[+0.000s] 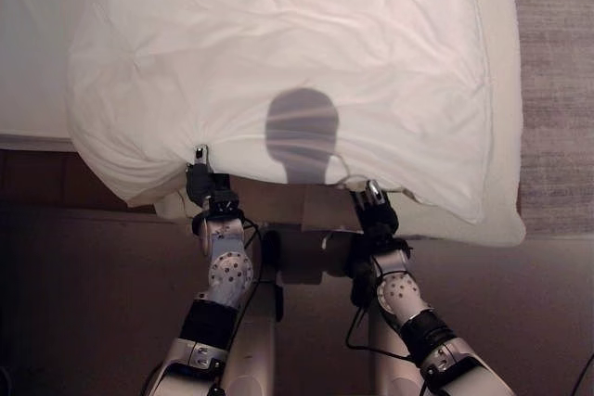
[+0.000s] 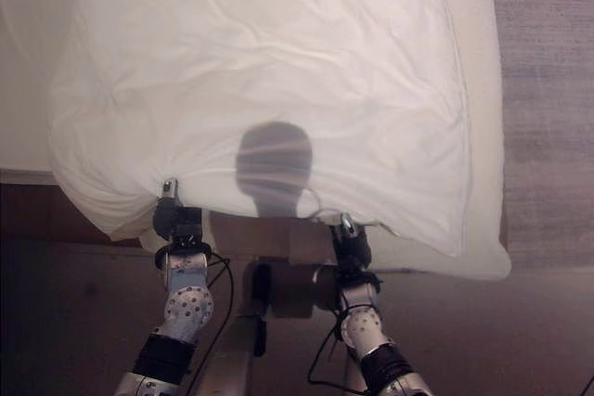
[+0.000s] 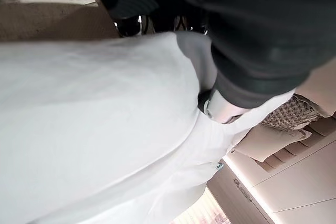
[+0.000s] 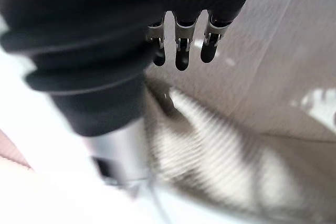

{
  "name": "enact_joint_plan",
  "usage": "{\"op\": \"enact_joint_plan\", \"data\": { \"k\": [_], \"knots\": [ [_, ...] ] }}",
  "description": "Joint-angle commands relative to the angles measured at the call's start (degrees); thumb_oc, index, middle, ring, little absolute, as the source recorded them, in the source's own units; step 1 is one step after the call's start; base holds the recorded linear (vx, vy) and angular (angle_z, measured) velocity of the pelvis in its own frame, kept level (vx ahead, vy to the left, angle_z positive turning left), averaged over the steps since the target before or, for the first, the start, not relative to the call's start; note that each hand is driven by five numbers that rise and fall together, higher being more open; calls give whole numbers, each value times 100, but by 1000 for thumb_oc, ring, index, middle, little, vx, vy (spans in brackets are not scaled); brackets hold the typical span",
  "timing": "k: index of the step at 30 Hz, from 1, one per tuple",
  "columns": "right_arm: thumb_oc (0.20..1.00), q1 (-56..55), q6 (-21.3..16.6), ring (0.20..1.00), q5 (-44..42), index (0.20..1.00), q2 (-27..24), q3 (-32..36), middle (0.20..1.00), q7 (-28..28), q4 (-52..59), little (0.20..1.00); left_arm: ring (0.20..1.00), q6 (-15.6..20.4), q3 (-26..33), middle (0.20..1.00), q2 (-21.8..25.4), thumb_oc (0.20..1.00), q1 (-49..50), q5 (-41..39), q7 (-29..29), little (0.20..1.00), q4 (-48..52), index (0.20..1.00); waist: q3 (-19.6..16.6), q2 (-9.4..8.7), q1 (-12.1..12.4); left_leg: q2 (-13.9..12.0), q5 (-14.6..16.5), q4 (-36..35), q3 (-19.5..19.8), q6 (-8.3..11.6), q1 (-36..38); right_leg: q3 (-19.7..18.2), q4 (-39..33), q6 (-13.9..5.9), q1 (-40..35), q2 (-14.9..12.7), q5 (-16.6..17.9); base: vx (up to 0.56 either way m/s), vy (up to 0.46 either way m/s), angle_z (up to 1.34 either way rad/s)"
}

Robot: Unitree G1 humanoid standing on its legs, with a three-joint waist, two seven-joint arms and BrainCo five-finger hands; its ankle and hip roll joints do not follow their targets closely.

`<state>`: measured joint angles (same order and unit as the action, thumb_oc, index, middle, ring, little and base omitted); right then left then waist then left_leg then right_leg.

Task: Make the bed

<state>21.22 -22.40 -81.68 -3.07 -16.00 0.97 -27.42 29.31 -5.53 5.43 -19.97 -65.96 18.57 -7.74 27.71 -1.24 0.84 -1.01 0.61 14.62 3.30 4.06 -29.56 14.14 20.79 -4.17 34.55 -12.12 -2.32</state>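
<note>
Head views: a white duvet (image 1: 278,71) lies rumpled across the bed (image 1: 506,220), its near edge overhanging the mattress just ahead of both hands. The bed's pale surface shows beyond the duvet on the far side of the right hand and as a strip past the left hand. A brown floor (image 1: 83,303) lies under both arms, and a grey carpet (image 1: 557,90) runs along the bed's outer side, well beyond the right hand.

Left hand (image 1: 200,176): raised to the duvet's near edge, at the corner where the cloth gathers into radiating creases. In the left wrist view the thumb (image 3: 223,111) presses against the white cloth, which bunches round it, while the fingers (image 3: 131,24) curl at the fabric's edge. The hand is clenched on the duvet.

Right hand (image 1: 375,206): raised to the same near edge, with a small fold of cloth puckered just above it in the head views. In the right wrist view the dark-tipped fingers (image 4: 181,51) hang bent beside the ribbed cover, with white cloth passing along the thumb side of the hand. The hand is open, and no cloth is pinched.

The two hands are well apart along the edge, and the stretch of duvet between them sags slightly over the bed's side.
</note>
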Motion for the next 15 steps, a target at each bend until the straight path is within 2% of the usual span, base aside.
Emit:
{"op": "enact_joint_plan", "data": {
  "k": [1, 8, 15],
  "knots": [
    [1000, -87, -586, 1000, -47, 1000, -89, 333, 1000, 68, 644, 1000, 200, 693, 648, 200, 373, 200, 187, 367, 10, 200, 925, 200, -384, 88, 122, 370, -111, -45, -93, -305, -214, -245, -247, -252, -189, 197, 319, 0, 0, 0],
    [1000, 223, -993, 1000, 149, 1000, -248, 988, 1000, 747, 794, 1000, 200, 673, 837, 200, 471, 200, 247, 532, 282, 200, 779, 200, -423, 122, 113, 385, -69, -45, -116, -322, -219, -276, -209, -256, -143, 186, 306, 0, 0, 0],
    [1000, 562, -1098, 1000, 231, 1000, -349, 1483, 1000, 1292, 516, 1000, 200, 636, 986, 200, 574, 200, 191, 693, 528, 200, 640, 200, -478, 164, 128, 385, -80, -27, -152, -328, -277, -287, -185, -259, -72, 174, 333, 2, 0, 0]
  ]
}}
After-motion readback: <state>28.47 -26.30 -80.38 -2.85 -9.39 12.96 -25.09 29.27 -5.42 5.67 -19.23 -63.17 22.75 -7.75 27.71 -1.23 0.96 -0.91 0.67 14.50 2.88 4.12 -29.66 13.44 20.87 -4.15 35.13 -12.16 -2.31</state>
